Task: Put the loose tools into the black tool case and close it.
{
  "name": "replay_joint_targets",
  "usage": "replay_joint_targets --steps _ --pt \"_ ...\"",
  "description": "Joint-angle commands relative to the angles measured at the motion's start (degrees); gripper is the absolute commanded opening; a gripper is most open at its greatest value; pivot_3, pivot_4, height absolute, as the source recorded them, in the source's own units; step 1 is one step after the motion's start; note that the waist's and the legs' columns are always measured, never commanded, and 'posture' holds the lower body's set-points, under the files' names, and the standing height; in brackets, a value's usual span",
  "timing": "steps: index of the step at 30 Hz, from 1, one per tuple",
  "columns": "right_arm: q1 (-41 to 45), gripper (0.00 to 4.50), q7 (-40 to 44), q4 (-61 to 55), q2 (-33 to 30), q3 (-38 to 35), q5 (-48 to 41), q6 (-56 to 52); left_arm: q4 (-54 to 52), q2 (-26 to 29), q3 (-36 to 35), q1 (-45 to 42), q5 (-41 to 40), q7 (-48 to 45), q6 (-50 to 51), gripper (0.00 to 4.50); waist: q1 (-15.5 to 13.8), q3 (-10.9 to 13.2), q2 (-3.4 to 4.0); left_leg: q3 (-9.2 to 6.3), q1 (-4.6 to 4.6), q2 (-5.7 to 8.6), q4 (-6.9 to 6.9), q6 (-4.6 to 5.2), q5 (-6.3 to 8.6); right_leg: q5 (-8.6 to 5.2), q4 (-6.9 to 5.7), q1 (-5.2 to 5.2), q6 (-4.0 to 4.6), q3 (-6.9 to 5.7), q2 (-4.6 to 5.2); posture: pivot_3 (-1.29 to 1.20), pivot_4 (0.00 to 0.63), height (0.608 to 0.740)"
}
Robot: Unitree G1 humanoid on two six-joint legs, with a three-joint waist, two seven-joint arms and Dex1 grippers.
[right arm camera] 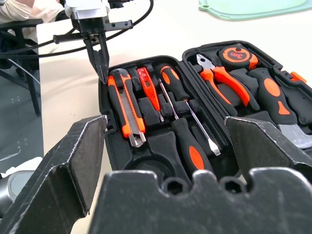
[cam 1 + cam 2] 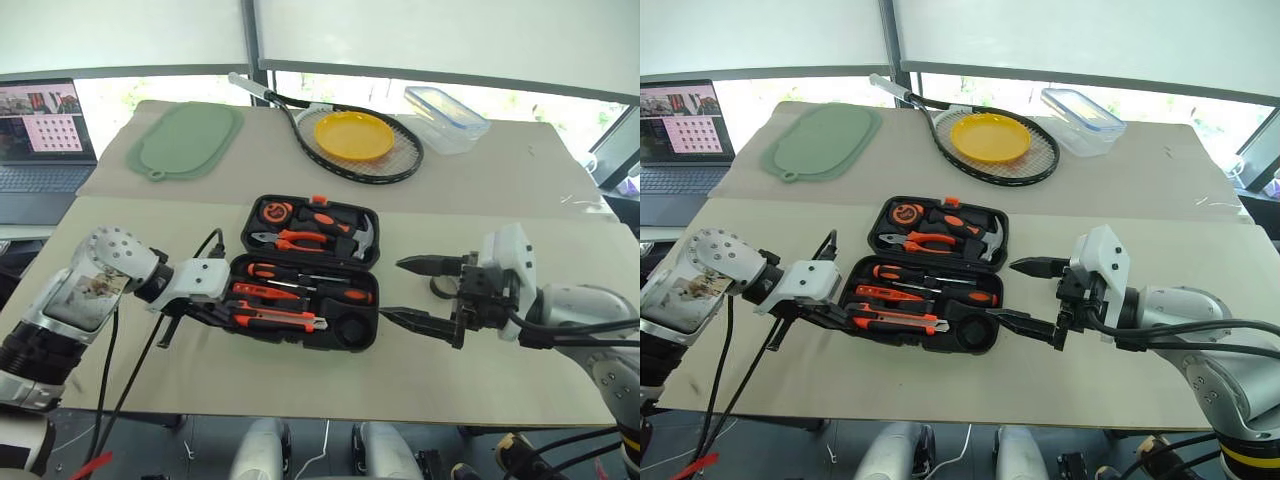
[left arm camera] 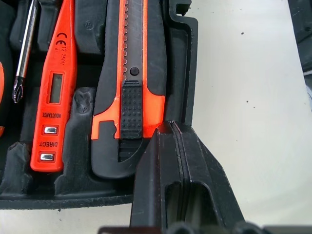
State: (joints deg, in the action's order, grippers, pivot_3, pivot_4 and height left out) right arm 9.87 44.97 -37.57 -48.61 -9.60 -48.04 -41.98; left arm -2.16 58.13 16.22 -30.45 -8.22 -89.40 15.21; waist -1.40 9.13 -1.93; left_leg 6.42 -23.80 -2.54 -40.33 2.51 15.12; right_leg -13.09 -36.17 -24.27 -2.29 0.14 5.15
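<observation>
You have the beige cloth-covered table (image 2: pixel 480 370) in front of you, with the black hard-plastic clamshell tool case (image 2: pixel 365 335) lying open near its front edge, lid half away from you, tray half toward you. In the lid half: orange-handled pliers (image 2: pixel 298 239), a steel hammer (image 2: pixel 360 240) and a round tape measure (image 2: pixel 273 211).

Tray half, back to front: two long screwdrivers with black-orange handles (image 2: pixel 275 271), a slim all-orange tester screwdriver (image 3: pixel 52 92), then the orange-and-black utility knife (image 2: pixel 275 317) seated in the frontmost slot. The round recess at the tray's right front looks unfilled (poor angle, I cannot tell for sure).

Your right gripper (image 2: pixel 408 292) hovers just right of the case, its two black fingers spread wide, nothing between them. Your left gripper (image 1: pixel 102 73) sits at the tray's left end, fingers pressed together, tips at the knife's butt end and the case rim; it grasps nothing.
</observation>
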Motion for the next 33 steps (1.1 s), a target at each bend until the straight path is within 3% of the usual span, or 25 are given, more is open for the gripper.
replay_joint_targets --steps 1,9,26,33 --pt "0.7 4.5 0.1 -0.5 -0.4 -0.4 -0.9 -0.4 -0.3 -1.1 0.0 0.5 1.2 1.9 -0.1 0.04 -0.1 0.0 0.01 0.0 0.01 0.01 -0.01 0.0 0.0 0.0 0.0 0.01 0.0 0.0 0.0 0.0 0.15 0.738" --pt "0.5 4.5 0.4 -0.6 -0.4 -0.2 -0.9 -0.6 -2.8 1.2 -4.9 -2.9 -9.2 -3.0 10.4 0.04 0.1 0.0 0.01 -0.03 -0.02 -0.01 -0.04 0.02 0.0 0.01 -0.02 -0.01 -0.02 0.0 -0.01 0.0 0.15 0.738" --pt "1.1 4.5 -0.1 -0.5 0.3 0.0 -0.8 -0.5 5.3 -3.2 3.9 -0.9 5.8 1.9 -4.7 0.04 0.5 -0.1 0.19 -0.02 0.03 0.01 -0.02 0.02 0.0 0.01 0.0 0.03 -0.01 0.01 0.0 0.0 0.15 0.738" --pt "0.4 4.5 -0.4 -0.9 0.4 -0.2 -1.1 -0.6 1.8 -3.0 0.9 -3.4 1.5 -0.5 0.6 0.04 0.5 -0.3 0.39 -0.01 0.17 0.0 -0.03 0.02 0.0 0.01 -0.06 0.13 -0.01 0.04 -0.01 0.0 0.15 0.738"
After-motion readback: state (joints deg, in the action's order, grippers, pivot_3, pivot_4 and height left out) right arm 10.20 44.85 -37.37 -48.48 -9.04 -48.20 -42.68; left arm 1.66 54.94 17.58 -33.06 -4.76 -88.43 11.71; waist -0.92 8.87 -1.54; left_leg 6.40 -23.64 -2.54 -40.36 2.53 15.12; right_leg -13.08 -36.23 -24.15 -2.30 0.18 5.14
